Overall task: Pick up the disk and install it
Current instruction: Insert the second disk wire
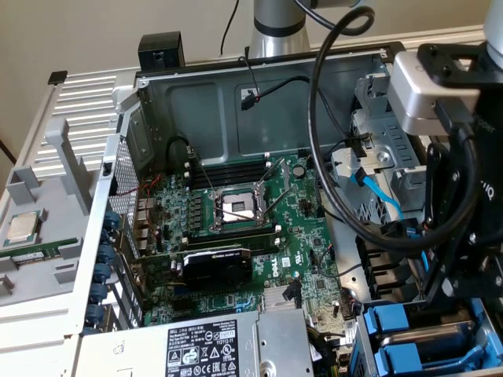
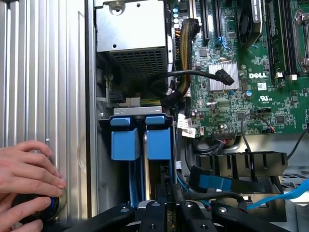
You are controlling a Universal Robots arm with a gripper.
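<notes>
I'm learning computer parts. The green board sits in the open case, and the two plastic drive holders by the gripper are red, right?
Not quite. The green board does sit in the open case, but the two drive holders by the gripper are blue, not red. The wrist view shows both blue fronts side by side.

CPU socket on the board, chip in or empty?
Empty: the socket lies open, lever raised, no chip in it. A chip lies outside the case.

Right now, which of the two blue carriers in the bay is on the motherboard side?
This blue carrier, beside the green motherboard; the other carrier sits toward the ribbed case wall.
</notes>
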